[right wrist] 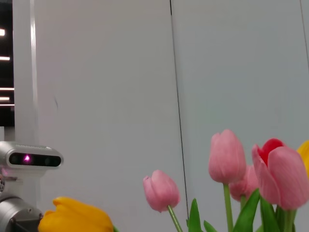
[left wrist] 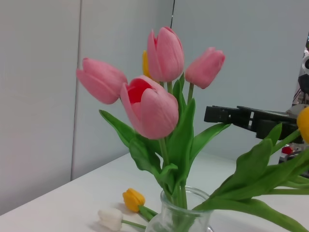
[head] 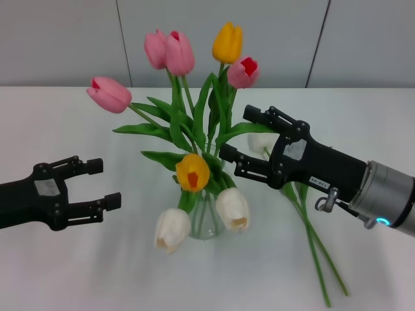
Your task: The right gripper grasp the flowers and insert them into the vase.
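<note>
Flowers (head: 194,84) hide most of your vase (head: 206,219) (pink, yellow, white buds); right gripper (head: 241,141) gapes empty beside them, left gripper (head: 104,183) open too.

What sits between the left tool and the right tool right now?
Head view: the vase with its flowers stands between the left tool and right tool.

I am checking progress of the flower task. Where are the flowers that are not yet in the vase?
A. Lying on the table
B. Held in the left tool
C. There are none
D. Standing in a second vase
A: in the head view, two green stems lie flat on the white table, below the open right tool, outside the vase.
</note>
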`<move>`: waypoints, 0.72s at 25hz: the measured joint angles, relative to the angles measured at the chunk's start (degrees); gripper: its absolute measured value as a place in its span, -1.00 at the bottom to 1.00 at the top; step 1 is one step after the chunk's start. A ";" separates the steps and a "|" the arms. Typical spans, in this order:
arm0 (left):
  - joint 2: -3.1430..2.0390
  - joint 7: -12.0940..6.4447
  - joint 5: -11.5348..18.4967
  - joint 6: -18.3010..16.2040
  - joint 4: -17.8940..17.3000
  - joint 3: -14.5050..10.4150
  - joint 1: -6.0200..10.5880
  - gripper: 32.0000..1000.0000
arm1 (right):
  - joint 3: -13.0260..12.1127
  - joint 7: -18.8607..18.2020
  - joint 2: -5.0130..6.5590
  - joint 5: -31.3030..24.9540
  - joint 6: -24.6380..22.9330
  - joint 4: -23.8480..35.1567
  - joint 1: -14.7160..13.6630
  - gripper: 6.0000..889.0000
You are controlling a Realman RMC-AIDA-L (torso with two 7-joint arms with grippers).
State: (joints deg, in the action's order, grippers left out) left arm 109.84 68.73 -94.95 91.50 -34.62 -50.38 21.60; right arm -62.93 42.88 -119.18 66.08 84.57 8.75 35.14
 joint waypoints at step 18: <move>-1.56 0.93 1.04 1.53 -0.16 0.28 -2.51 0.77 | 0.72 18.59 1.08 3.96 4.08 13.80 -13.33 0.98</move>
State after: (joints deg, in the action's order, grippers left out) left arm 108.28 69.66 -93.92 93.03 -34.78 -50.10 19.09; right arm -62.20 61.47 -118.10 70.04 88.65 22.55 21.81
